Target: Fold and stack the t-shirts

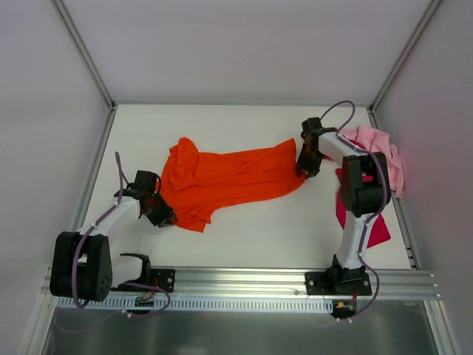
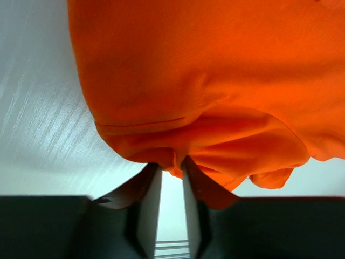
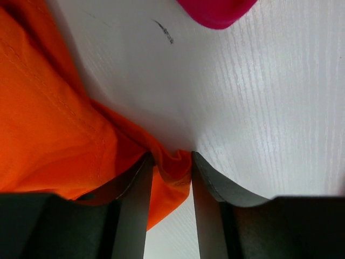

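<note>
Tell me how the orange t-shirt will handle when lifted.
Probably floppy: the orange t-shirt lies creased and bunches inside the right tool. It likely sags in the middle if raised by both ends. It seems light: thin cloth folds at the left tool.

The left arm (image 1: 103,222) and right arm (image 1: 353,238) had white links joined by bulky black joint housings. A thin purple cable (image 1: 118,171) looped along each, rising from a black base plate (image 1: 338,282) bolted on the silver rail (image 1: 244,276). The left gripper (image 2: 171,167) and right gripper (image 3: 170,159) were black, their two flat fingers (image 2: 150,205) dark outside and pale grey on the inner faces.
</note>
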Controlling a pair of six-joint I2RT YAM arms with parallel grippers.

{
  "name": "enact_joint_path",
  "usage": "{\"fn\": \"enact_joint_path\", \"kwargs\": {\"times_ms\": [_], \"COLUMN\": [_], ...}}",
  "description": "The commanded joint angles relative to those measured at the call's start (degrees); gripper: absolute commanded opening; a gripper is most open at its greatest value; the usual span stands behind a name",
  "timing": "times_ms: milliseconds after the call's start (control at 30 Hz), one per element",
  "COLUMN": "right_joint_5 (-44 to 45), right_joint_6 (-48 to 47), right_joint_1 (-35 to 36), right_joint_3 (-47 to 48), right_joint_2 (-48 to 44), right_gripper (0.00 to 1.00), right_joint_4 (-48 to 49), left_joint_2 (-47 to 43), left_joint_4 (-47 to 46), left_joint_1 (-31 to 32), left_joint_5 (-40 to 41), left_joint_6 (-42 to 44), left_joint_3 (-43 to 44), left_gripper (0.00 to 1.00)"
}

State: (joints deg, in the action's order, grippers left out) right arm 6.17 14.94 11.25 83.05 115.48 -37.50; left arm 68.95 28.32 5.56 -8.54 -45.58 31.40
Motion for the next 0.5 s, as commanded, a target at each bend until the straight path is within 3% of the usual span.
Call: {"fn": "enact_joint_path", "kwargs": {"times_ms": [0,167,267,467], "right_joint_5": [1.7,0.8,-0.1,-2.6], "right_joint_6": [0.4,0.4,0.4,-0.6], "right_joint_1": [-1.0,-1.2,-1.2,-1.2], "right_joint_3": [0.4,0.1,0.4,0.4], "right_joint_2": [-0.9,-0.9,-1.2,-3.7], "right_gripper": [0.36,0.25,0.02,0.01], "right_joint_4": [-0.2,-0.9,-1.9,-2.5], "left_joint_2": [0.8,0.3,0.1,-2.0], "left_joint_4": [-0.1,0.5,1.1,1.7], "left_joint_1": [-0.1,-0.1,-0.1,-0.1], "left_joint_5": [-0.1,1.0,1.3,1.2], "left_joint_6": [0.0,0.1,0.2,0.3], "left_joint_3": [0.7,1.4,2.4,5.8], "left_gripper": [0.19,0.1,0.07,0.0]}}
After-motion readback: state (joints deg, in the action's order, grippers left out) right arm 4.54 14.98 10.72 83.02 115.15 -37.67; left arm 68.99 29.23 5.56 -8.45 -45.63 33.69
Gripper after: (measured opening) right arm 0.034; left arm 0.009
